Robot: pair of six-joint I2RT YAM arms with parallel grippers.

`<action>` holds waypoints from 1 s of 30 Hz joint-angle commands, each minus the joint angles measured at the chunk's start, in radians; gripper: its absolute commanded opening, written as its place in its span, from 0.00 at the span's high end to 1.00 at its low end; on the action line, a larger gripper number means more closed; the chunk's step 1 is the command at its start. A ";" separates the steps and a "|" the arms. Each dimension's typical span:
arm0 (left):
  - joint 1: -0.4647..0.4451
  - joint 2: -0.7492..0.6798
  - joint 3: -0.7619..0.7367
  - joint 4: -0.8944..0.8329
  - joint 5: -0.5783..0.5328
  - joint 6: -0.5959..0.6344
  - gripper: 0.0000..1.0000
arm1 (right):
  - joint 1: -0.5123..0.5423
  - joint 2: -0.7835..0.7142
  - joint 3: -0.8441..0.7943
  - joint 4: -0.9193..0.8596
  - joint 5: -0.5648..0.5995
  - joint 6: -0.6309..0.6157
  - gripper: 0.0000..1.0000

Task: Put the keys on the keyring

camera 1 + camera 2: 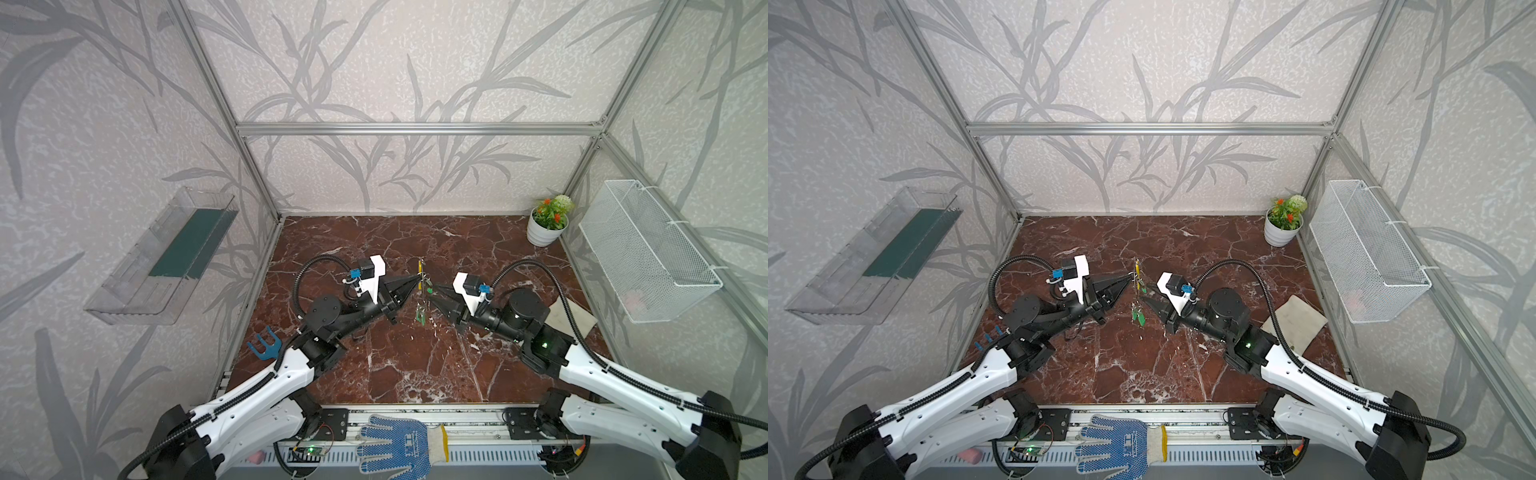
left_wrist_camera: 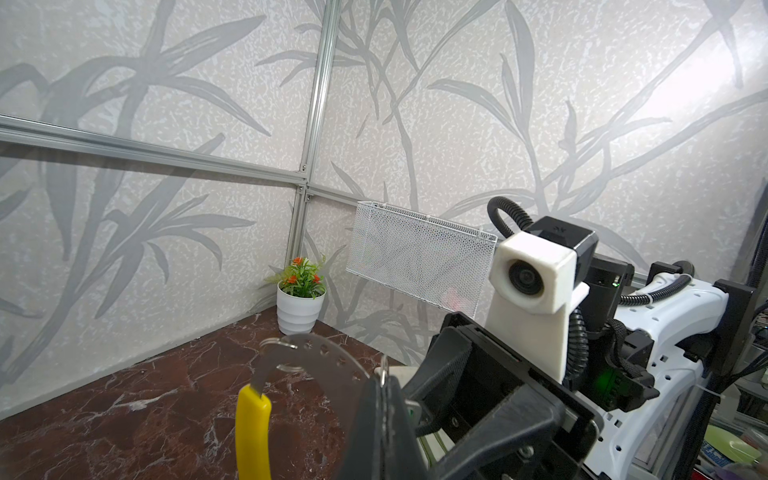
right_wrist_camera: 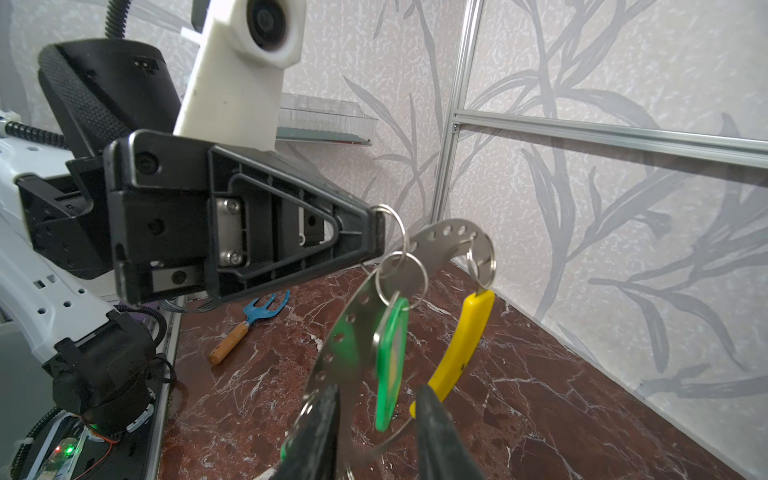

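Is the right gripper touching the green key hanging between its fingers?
Apart. The right wrist view shows the key hanging between the right gripper's open fingers, with a visible gap on each side.

The keyring (image 3: 353,353) is a thin band of bright, smooth metal punched with holes. Its sleeve (image 3: 463,345) is glossy yellow plastic. The key (image 3: 390,365) has a glossy green plastic head on a shiny wire ring. The bench (image 1: 415,365) looks like polished red-brown marble with white veins. The basket (image 1: 648,257) is white wire mesh, the tray (image 1: 137,274) clear plastic and the pot (image 1: 540,235) smooth, ribbed and white. The glove (image 1: 395,449) is knitted cloth with blue dots. The fork (image 3: 268,309) has a matt wooden handle.
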 commanded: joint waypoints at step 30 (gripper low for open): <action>-0.004 -0.007 0.009 0.068 0.001 -0.046 1.00 | 0.007 0.058 0.025 -0.027 -0.079 -0.023 1.00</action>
